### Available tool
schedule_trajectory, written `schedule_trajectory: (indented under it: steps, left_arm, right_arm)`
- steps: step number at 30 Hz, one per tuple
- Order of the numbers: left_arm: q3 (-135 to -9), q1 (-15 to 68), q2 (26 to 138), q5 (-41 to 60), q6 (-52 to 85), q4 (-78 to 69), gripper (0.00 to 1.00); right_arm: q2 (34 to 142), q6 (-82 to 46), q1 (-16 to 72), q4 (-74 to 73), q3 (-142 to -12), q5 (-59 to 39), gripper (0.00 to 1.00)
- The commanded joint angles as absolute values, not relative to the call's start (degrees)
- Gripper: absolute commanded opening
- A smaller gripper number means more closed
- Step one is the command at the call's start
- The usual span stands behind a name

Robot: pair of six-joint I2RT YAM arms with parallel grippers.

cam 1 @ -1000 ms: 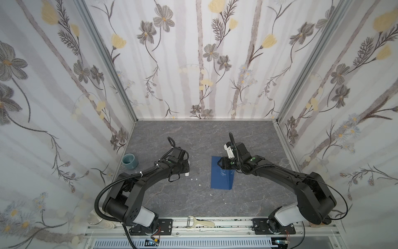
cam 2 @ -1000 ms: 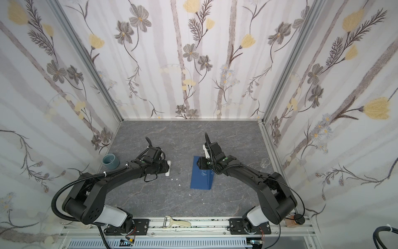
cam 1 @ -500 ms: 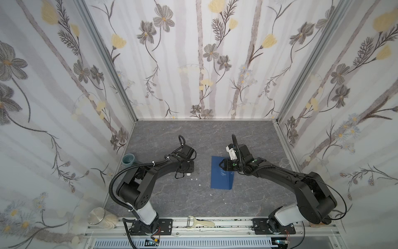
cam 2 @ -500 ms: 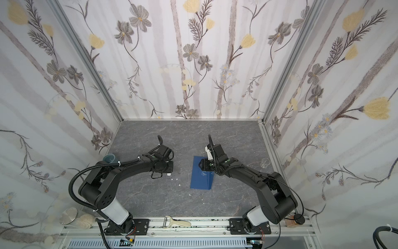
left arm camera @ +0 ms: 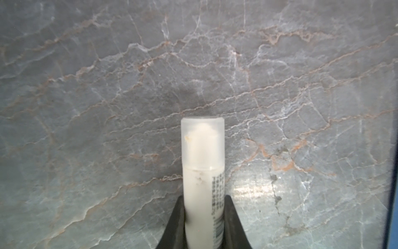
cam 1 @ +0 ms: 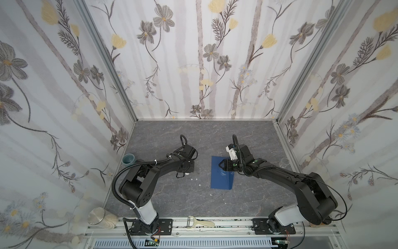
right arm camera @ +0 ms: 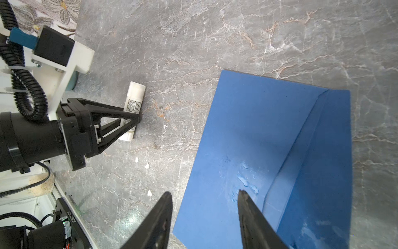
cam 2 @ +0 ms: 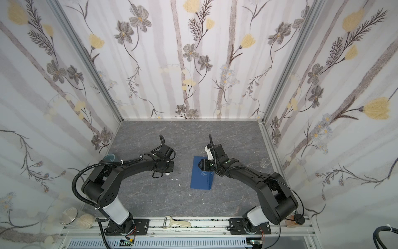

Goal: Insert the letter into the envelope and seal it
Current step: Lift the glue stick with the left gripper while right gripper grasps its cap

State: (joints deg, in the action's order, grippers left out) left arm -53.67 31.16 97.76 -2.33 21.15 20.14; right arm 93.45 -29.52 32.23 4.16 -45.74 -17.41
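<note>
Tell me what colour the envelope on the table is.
The envelope is plain blue, with pale smears near its middle; it shows clearest in the right wrist view.

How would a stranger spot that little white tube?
Start at the grey marble table, then the blue envelope lying mid-table. Left of it, the left claw grips a white tube: unlike the flat envelope and white crumbs nearby, it's round, with frosted cap and printed label.

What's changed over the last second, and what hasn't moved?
The left gripper edged toward the middle and its fingers closed on the white cylindrical glue stick. The right gripper stayed open over the dark blue paper envelope, which hasn't moved.
</note>
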Motion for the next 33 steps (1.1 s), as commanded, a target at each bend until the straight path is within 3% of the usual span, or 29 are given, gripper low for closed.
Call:
schedule_trajectory:
  steps: [1, 4, 18, 33]
  left_arm:
    - [-53.82, 31.28, 96.86, -2.23, 21.17, 23.13, 0.06]
    - [-54.96, 31.51, 94.27, 0.68, 21.23, 23.01, 0.00]
    - [-56.41, 40.09, 85.86, 16.26, 28.76, 8.48, 0.00]
    - [-55.42, 44.79, 84.73, 18.87, 32.07, 0.63, 0.00]
  right_arm:
    - [92.63, -29.65, 32.26, 1.23, -45.87, -17.52, 0.51]
    - [91.87, -29.70, 32.15, 1.41, -46.01, -17.60, 0.51]
    - [86.37, -35.68, 31.82, -10.03, -44.47, -23.24, 0.53]
    - [89.91, -37.89, 32.61, -14.71, -46.96, -24.26, 0.54]
